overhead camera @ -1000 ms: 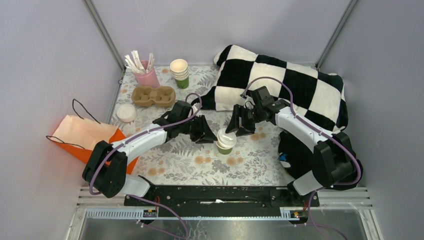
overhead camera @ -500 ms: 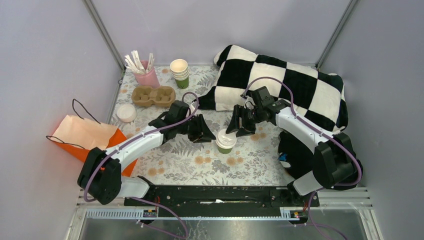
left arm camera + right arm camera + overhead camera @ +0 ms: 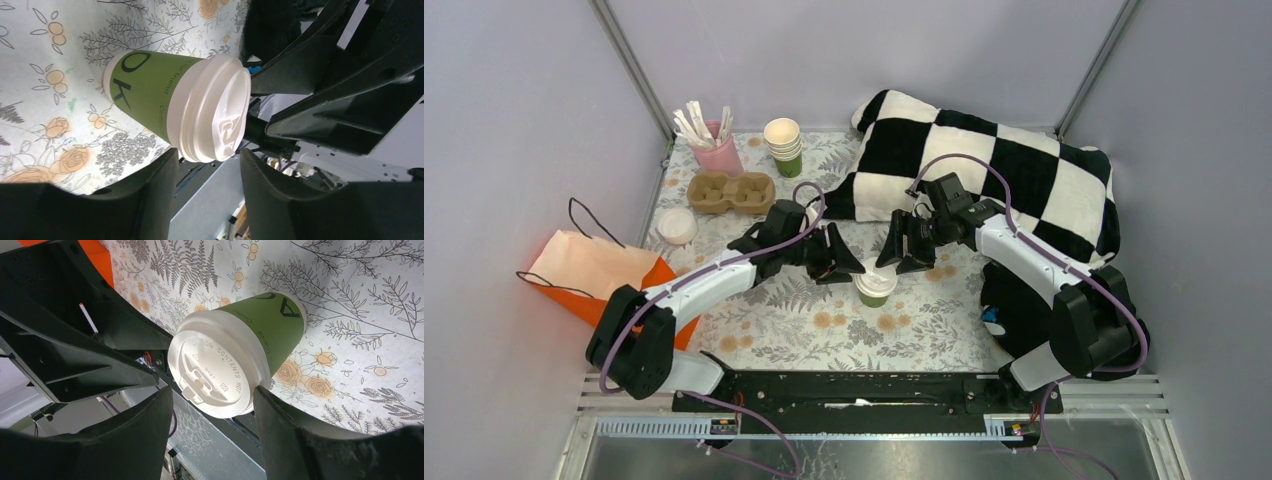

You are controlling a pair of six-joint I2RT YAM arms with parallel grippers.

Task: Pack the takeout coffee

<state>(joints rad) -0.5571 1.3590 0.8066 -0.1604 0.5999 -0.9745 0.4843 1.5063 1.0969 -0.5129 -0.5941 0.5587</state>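
The takeout coffee (image 3: 875, 284), a green paper cup with a white lid, stands upright on the floral tablecloth between my two grippers. My left gripper (image 3: 845, 263) is open just left of it, fingertips at the lid. In the left wrist view the cup (image 3: 150, 97) and its lid (image 3: 215, 112) sit just beyond my open left gripper (image 3: 207, 162). My right gripper (image 3: 892, 259) is open just behind and right of the cup. In the right wrist view the lid (image 3: 215, 372) lies between the tips of my open right gripper (image 3: 213, 402), with the green cup wall (image 3: 272, 325) beyond.
An orange paper bag (image 3: 589, 275) lies open at the left edge. A cardboard cup holder (image 3: 730, 191), a loose white lid (image 3: 676, 225), a stack of lidless cups (image 3: 783, 146) and a pink cup of stirrers (image 3: 714, 148) stand at the back left. A checkered cloth (image 3: 994, 170) covers the back right.
My left gripper has opened wider beside the cup's lid. The cup and my right gripper have hardly moved.
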